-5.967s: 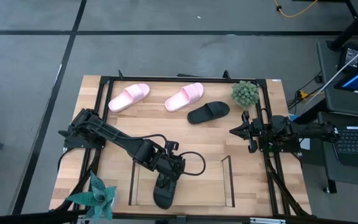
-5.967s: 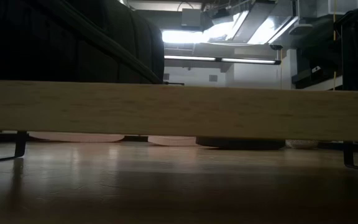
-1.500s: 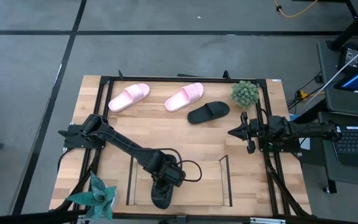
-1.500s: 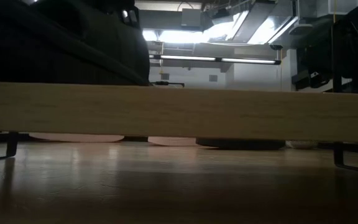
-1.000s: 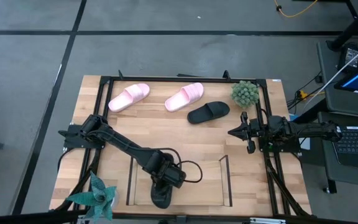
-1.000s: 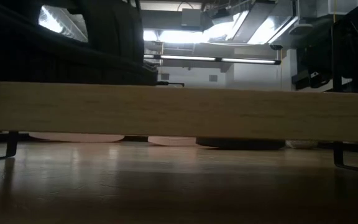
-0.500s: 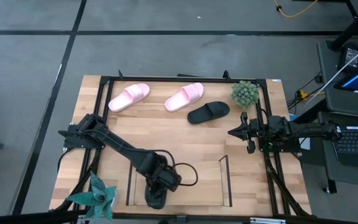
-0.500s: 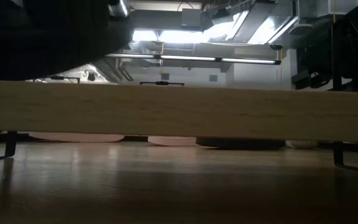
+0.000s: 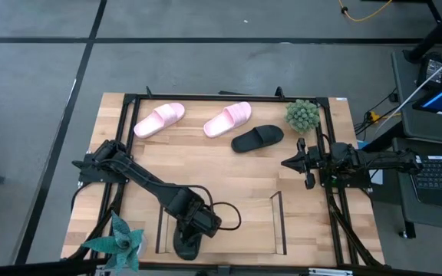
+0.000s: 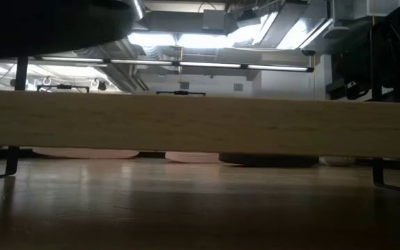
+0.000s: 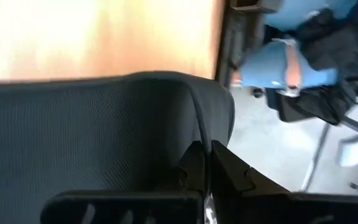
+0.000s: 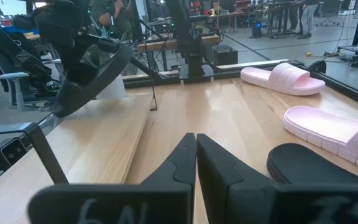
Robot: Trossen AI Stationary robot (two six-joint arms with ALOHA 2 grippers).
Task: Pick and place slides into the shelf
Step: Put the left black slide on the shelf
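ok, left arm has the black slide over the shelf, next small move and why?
Probably lower it onto the shelf base, then open. The left claw is shut on the black slide, which hangs over the shelf's left end, seemingly tilted rather than lying flat.

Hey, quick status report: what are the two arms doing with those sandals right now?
Left gripper shut on black slide, over shelf, left end. Right gripper shut, empty, parked at right edge. Nothing blocking.

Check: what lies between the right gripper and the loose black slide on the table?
Only bare wood in the high view: the right gripper waits apart from the black slide, with nothing between.
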